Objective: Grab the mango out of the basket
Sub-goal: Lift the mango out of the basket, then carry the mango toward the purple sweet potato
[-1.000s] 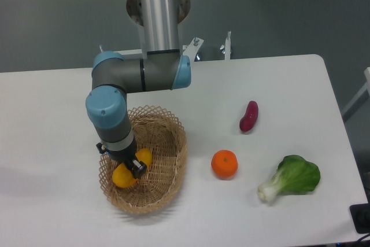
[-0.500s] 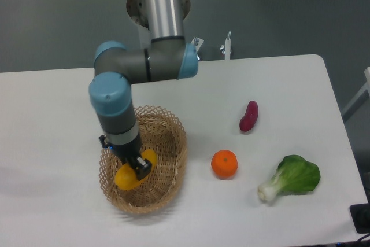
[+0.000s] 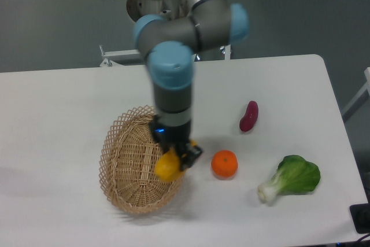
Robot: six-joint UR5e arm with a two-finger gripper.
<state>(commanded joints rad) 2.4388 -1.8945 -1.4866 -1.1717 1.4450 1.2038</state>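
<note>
The yellow-orange mango [image 3: 167,167] hangs in my gripper [image 3: 178,159], which is shut on it. I hold it above the right rim of the tan woven basket [image 3: 124,166], lifted out of the bowl. The basket's inside now shows no fruit. My arm comes down from above, its blue-capped wrist over the basket's right side, and hides part of the rim.
A round orange [image 3: 224,163] lies on the white table just right of the gripper. A purple-red oblong vegetable [image 3: 249,116] lies farther right and back. A green leafy bok choy [image 3: 292,178] lies at the front right.
My gripper has lifted the mango out of the basket's left side and carried it right, to above the right rim. The arm swung right with it.
</note>
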